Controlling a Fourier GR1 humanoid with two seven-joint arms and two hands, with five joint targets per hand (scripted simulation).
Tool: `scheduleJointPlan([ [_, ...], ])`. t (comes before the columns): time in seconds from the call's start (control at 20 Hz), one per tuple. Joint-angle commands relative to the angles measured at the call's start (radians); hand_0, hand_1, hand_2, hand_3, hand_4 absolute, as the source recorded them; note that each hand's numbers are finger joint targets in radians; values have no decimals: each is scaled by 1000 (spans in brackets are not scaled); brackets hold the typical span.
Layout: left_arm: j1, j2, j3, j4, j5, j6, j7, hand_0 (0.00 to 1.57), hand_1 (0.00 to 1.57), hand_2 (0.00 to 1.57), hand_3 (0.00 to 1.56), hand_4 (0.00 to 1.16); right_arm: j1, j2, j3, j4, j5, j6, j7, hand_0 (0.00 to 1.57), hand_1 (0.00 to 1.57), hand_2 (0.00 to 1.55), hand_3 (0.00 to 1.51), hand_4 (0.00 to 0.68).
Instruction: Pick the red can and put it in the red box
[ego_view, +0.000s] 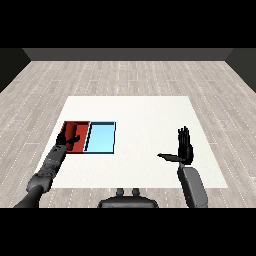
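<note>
The red tray (70, 125) lies at the table's left, with the light blue tray (102, 138) touching its right side. My left hand (65, 141) reaches over the red tray's near left part, its fingers relaxed and holding nothing. Just right of that hand a red upright shape (81, 139) stands inside the red tray. It looks like the red can, though it blends with the tray's colour. My right hand (185, 148) hovers over the table's right side, far from both trays. It is open, with fingers pointing up and the thumb out to the left.
The white table (140, 115) stretches wide between the trays and my right hand. Its near edge runs beneath both forearms. Grey plank floor surrounds it.
</note>
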Motion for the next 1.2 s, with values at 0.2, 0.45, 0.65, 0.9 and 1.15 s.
scheduleJointPlan([
  [0.2,-23,43,-102,127,-119,-128,60,0,0,0,0,0,-10,3,-10,-27,-24,26,-3,0,0,0,0,0],
  [0.45,-74,30,-63,133,-86,-100,159,0,0,0,0,0,-20,9,-7,-53,-26,23,30,0,0,0,0,0],
  [0.65,-13,62,12,56,-13,-55,-16,0,0,0,0,0,6,-7,-21,-36,-29,63,-30,0,0,0,0,0],
  [0.9,-15,-3,222,-155,202,-38,-326,0,0,0,0,0,10,-11,-20,-48,-36,66,-13,0,0,0,0,0],
  [1.15,10,-107,244,-352,270,-186,-562,0,0,0,0,0,71,-2,22,-91,-15,81,-25,0,0,0,0,0],
])
